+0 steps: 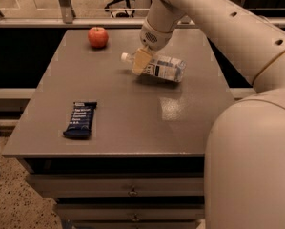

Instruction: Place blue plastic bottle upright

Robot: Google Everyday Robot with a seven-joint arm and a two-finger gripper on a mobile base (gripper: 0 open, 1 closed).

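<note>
Three things sit on the grey table (132,113): a red apple (98,36) near the far left corner, a dark-blue snack bar (80,119) close to the front left corner, and the blue plastic bottle (168,68) in the far half, a little toward the right edge. The bottle is not upright; it lies tilted, its white cap (126,57) pointing toward the left edge and raised slightly higher than its base (whether the base touches the tabletop, I cannot tell). The gripper (142,61) reaches down from the white arm (213,18) and is closing on the bottle just behind the cap, one tan finger showing across its front.
</note>
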